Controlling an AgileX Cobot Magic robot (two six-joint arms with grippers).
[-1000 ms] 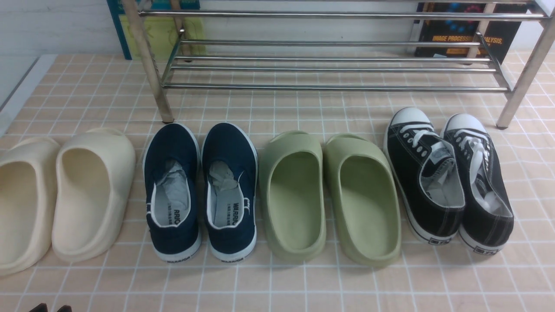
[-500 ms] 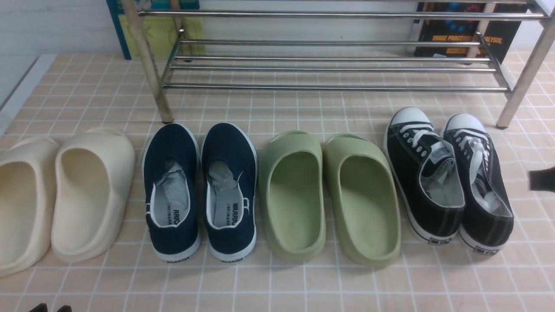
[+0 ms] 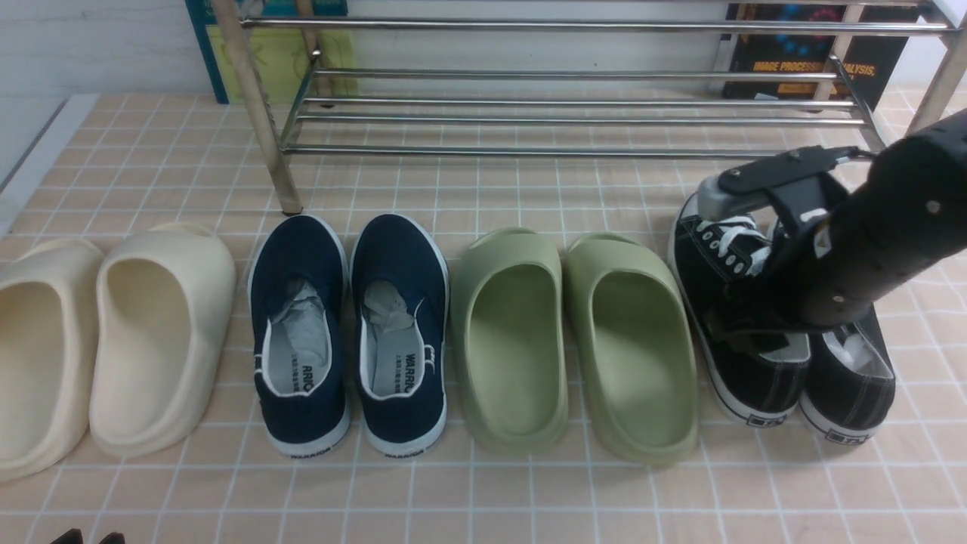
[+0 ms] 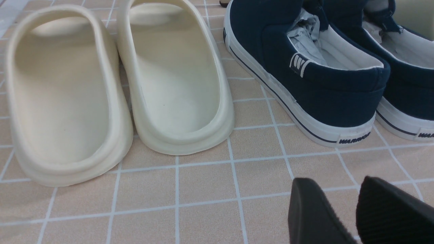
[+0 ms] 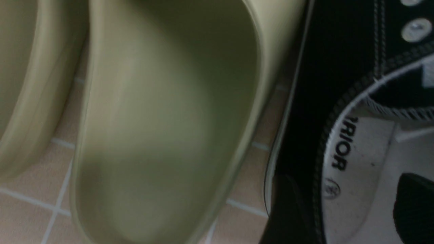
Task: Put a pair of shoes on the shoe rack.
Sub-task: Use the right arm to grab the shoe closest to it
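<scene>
Black canvas pair of shoes (image 3: 755, 374) stands on the tiled desk (image 3: 529, 491) at the right end of the row, just beside the green slippers (image 3: 634, 355), in front of the shoe rack (image 3: 574, 151), not on it. Right gripper (image 5: 349, 210): jaws wide apart, straddling the side wall of the sneaker nearer the slippers, one finger inside, one outside. Left gripper (image 4: 342, 203): low over the desk, fingers slightly parted, empty.

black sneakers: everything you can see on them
The black sneakers look canvas, with white stitching, laces, soles and metal eyelets. They stand upright, side by side on the tiled floor, toes toward the shoe rack, right of the green slippers. The open right gripper straddles the side wall of the shoe nearer the slippers; contact unclear.
</scene>
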